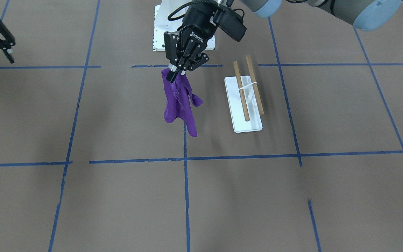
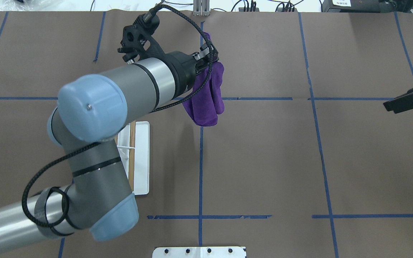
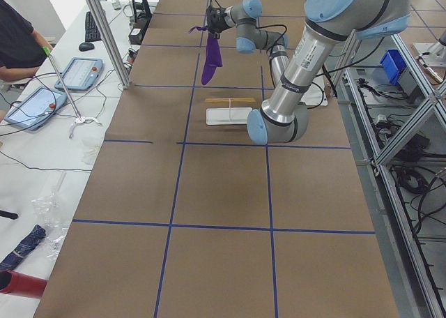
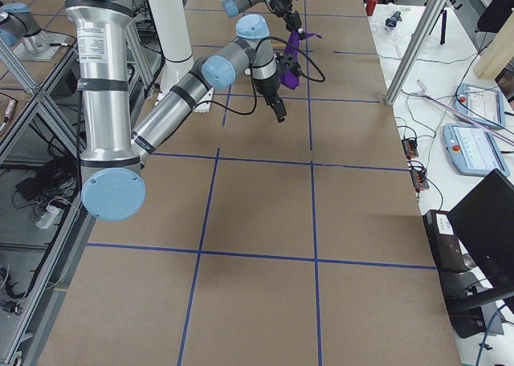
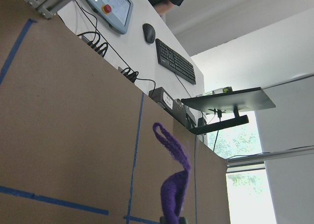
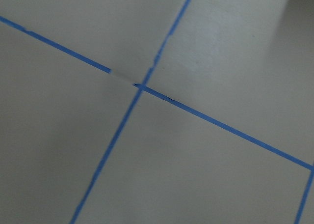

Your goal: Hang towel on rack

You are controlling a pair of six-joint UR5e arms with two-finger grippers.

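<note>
A purple towel [image 1: 180, 103] hangs from my left gripper [image 1: 175, 73], which is shut on its top corner and holds it above the table. The towel also shows in the overhead view [image 2: 208, 96] and the left wrist view [image 5: 174, 184]. The rack [image 1: 247, 87], two wooden dowels joined by a thin white loop over a small white tray [image 1: 247, 126], stands beside the towel and apart from it, on my left side. In the overhead view my left arm hides part of the rack [image 2: 142, 157]. My right gripper [image 1: 8, 52] is open and empty, far off at my right [image 2: 389, 105].
The white bolted robot pedestal [image 1: 159, 31] sits behind the left gripper. Blue tape lines [image 1: 185, 157] cross the brown table cover. A side bench with tablets [image 3: 77, 72] and a seated person lies beyond the table's far edge.
</note>
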